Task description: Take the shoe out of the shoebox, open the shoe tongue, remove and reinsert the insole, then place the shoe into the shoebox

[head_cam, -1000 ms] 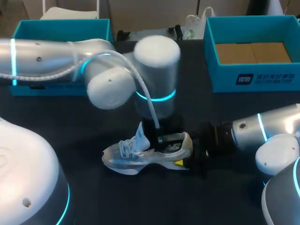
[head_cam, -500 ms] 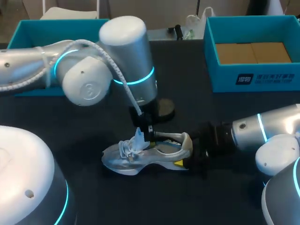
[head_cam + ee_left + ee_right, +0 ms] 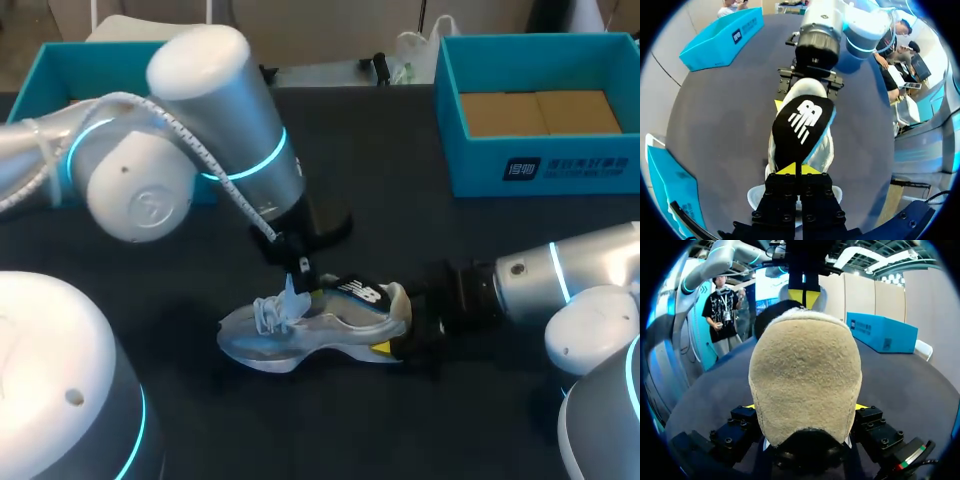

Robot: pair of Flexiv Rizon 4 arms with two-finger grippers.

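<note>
Have swung the left arm (image 3: 220,120) back toward its own side and upward over the last second, away from right above the shoe's opening. Have brought the insole (image 3: 358,293) up with it, so its black face with a white mark now lies out over the collar. Have kept the right arm (image 3: 570,275) and the shoe (image 3: 300,335) where they were.

Nearest, about mid-way across the dark table (image 3: 330,430): shoe standing on its sole, pale grey-white, toe toward the left side, heel toward the right, laces loose, tongue (image 3: 296,292) standing up. Clamp the heel with the right gripper (image 3: 805,407), coming in low from the right. Yellow tips pressed on either side of the tan heel, spread as wide as the heel itself. Pinch the insole's near end with the left gripper (image 3: 796,169), just above the tongue, yellow tips closed almost flat together on the thin edge. See the insole slanting from that grip down toward the heel, its far end close by the right fingers. Cannot tell how much of it remains inside.

Farther back, at the right: open teal shoebox (image 3: 540,110), brown cardboard on its floor, well apart from the shoe. At the far left, behind the left arm: second teal box (image 3: 60,70), partly hidden.
</note>
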